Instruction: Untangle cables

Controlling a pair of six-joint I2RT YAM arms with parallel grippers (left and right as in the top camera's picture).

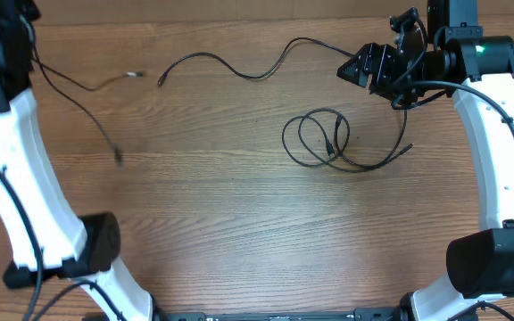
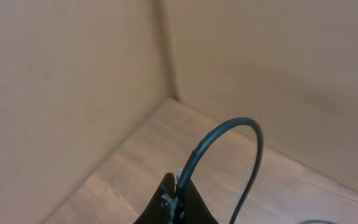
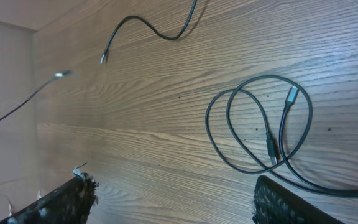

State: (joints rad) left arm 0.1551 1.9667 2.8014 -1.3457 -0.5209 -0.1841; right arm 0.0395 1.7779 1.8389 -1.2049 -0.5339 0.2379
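Observation:
One thin black cable (image 1: 134, 75) hangs in the air from my left gripper (image 1: 23, 45) at the far left; its two ends hang at the left. In the left wrist view my left gripper (image 2: 178, 200) is shut on this cable (image 2: 229, 127), which arches up out of the jaws. A second cable (image 1: 255, 78) lies in a wavy line along the back. A third cable (image 1: 285, 138) lies coiled right of centre. My right gripper (image 1: 373, 67) hovers open behind the coil. In the right wrist view its fingers (image 3: 179, 199) are wide apart and empty, with the coil (image 3: 291, 96) and the wavy cable (image 3: 148, 28) beyond.
Plain tan walls (image 2: 73, 74) meet in a corner behind the left gripper. The wooden table (image 1: 221, 232) carries only the cables. Both white arms stand at the table's left and right sides.

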